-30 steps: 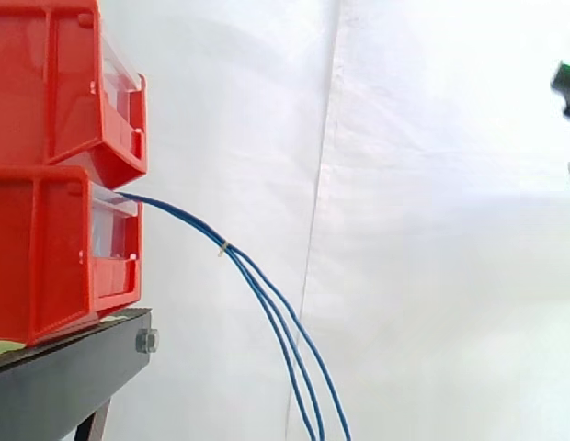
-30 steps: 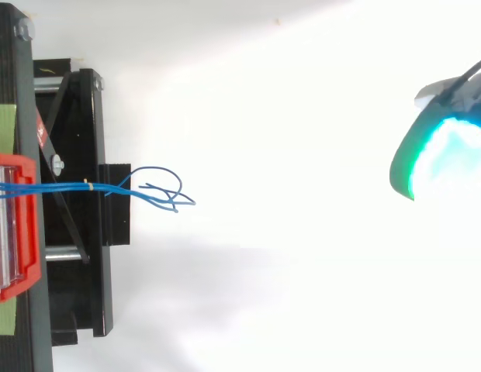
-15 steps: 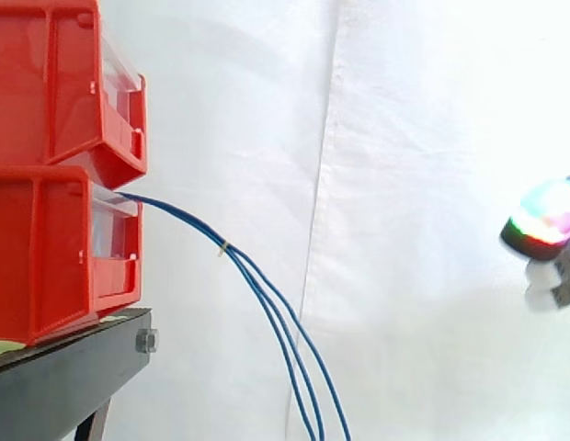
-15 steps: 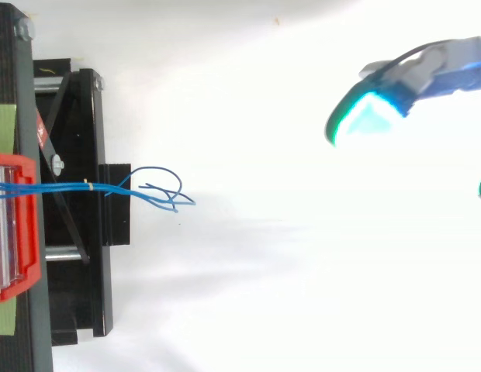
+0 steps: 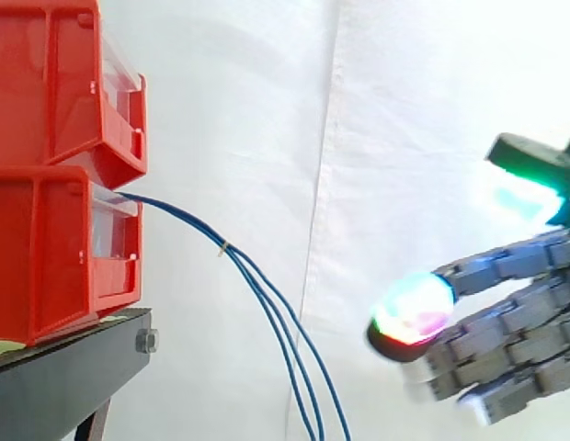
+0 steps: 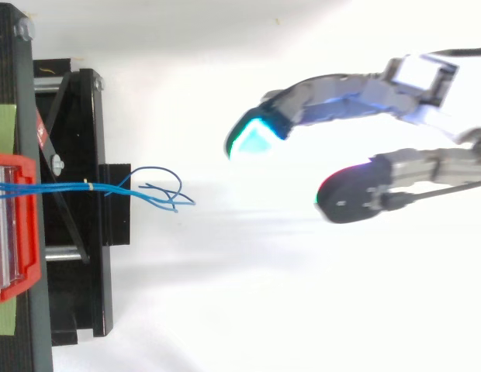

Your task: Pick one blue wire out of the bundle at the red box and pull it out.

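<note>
From where I stood, the lower red bin [image 5: 55,248] was the thing to steer by; it sat on the black stand [image 5: 74,367] with a second red bin [image 5: 55,83] stacked on top, and both were cut off at the frame's edge, so their backs were out of sight. The blue wires [image 5: 267,299] came out of the lower bin's front as one bundle, ran down and away from it to a pale tie [image 5: 223,246], then fanned into three strands that dropped past the bottom of the side view. How they were fixed inside the bin I could not make out. From above, the wires [image 6: 147,190] ended in loose loops just beyond the stand, on the side away from the bin. The hand [image 5: 506,340] hung well out from the bin's front, clear of the wires, before the white curtain [image 5: 404,138]. Its fingers [image 6: 333,97] were stretched towards the bin, spread wide and holding nothing. Its wrist lay beyond the edge in both views.
</note>
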Motion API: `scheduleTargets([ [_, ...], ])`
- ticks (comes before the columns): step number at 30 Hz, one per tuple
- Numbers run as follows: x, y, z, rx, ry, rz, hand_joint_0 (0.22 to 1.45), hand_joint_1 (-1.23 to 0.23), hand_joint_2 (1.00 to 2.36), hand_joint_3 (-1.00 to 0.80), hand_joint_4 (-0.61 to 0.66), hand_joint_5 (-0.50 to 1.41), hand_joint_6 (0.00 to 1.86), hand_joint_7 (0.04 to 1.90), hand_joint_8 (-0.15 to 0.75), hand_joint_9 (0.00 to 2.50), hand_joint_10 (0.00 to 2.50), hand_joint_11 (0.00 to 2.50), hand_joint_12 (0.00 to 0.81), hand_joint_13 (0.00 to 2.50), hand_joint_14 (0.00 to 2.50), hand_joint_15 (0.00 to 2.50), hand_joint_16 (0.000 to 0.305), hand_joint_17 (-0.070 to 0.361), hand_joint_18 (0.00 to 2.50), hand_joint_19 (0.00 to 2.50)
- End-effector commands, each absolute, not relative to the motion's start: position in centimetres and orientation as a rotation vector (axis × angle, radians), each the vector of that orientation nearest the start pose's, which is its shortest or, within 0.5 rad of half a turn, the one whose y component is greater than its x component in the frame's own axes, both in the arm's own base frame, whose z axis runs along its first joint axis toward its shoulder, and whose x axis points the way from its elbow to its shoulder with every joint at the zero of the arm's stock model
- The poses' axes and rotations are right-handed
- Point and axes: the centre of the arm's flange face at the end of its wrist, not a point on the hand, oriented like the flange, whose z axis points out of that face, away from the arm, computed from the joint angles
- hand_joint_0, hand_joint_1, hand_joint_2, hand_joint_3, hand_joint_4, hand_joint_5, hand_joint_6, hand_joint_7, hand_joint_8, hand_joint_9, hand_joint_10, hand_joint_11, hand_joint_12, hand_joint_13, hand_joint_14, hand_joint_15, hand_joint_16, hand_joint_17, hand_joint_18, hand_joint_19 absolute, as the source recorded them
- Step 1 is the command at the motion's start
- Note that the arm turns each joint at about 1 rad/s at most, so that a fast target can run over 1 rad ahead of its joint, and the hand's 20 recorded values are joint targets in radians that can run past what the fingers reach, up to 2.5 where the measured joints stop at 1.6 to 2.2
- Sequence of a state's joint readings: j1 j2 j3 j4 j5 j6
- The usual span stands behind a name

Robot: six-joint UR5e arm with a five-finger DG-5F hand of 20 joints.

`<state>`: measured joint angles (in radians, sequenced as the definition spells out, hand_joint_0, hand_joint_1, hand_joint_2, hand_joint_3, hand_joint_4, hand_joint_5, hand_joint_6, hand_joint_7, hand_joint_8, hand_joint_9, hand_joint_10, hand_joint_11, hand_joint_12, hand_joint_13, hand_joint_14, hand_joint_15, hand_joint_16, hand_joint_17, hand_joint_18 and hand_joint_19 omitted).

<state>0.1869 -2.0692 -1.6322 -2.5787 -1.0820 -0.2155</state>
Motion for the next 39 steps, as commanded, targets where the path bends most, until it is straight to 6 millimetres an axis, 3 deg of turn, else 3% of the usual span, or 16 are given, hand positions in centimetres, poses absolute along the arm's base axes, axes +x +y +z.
scheduleTargets([
  [1, 67.8, -5.5, 21.9, 1.205, 1.104, 0.817, 0.48, -0.46, 1.00, -0.50, 0.33, -0.20, 0.50, 0.78, 0.343, 0.51, 0.00, 0.02, 0.441, 0.29, 0.00, 0.03, 0.063, 0.142, 0.41, 0.29],
  [6, 70.0, -5.1, 21.4, 1.207, 1.099, 0.821, 0.48, -0.46, 1.00, -0.50, 0.34, -0.20, 0.50, 0.78, 0.343, 0.51, 0.00, 0.02, 0.441, 0.30, 0.00, 0.03, 0.063, 0.142, 0.41, 0.29],
  [12, 73.0, -4.9, 19.5, 1.213, 1.076, 0.840, 0.48, -0.46, 1.00, -0.50, 0.34, -0.20, 0.50, 0.78, 0.345, 0.52, 0.00, 0.01, 0.443, 0.30, 0.00, 0.02, 0.063, 0.142, 0.42, 0.30],
  [29, 74.5, -4.2, 20.6, 1.145, 1.013, 0.836, 0.49, -0.46, 1.00, -0.50, 0.35, -0.20, 0.50, 0.79, 0.350, 0.55, 0.00, 0.06, 0.448, 0.33, 0.00, 0.05, 0.063, 0.142, 0.45, 0.31],
  [36, 75.6, -4.1, 18.5, 1.156, 1.020, 0.841, 0.49, -0.46, 1.00, -0.50, 0.35, -0.19, 0.50, 0.80, 0.354, 0.56, 0.00, 0.08, 0.447, 0.34, 0.00, 0.06, 0.063, 0.142, 0.45, 0.32],
  [39, 75.7, -4.0, 18.7, 1.159, 1.017, 0.850, 0.49, -0.46, 1.00, -0.50, 0.35, -0.19, 0.50, 0.80, 0.355, 0.56, 0.00, 0.09, 0.447, 0.35, 0.00, 0.06, 0.063, 0.142, 0.46, 0.33],
])
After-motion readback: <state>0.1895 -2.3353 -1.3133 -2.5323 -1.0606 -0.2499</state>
